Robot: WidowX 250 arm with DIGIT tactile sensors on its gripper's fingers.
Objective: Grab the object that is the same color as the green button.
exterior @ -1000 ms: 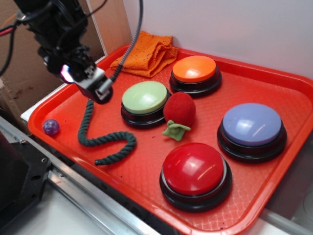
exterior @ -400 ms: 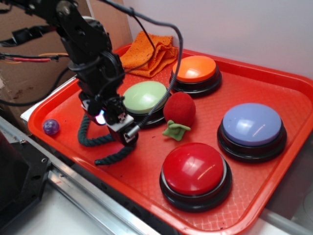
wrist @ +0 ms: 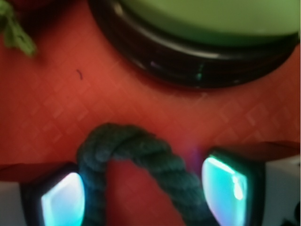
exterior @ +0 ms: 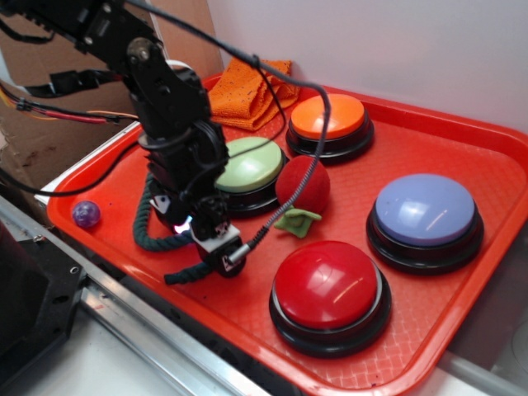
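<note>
You see black gripper (wrist: 143,197) low over red plastic tray (exterior: 462,157), jaws spread apart, bend of dark green twisted rope (wrist: 141,155) between them, ungripped, just beside pale green domed button (exterior: 247,167)

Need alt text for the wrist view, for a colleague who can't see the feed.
A bend of the dark green rope lies on the red tray between the open end effector fingers. Beyond it sits the green button on its black base.

dark green twisted rope (exterior: 147,235) lies curved on the tray, just beside the pale green button (exterior: 247,165).
</note>
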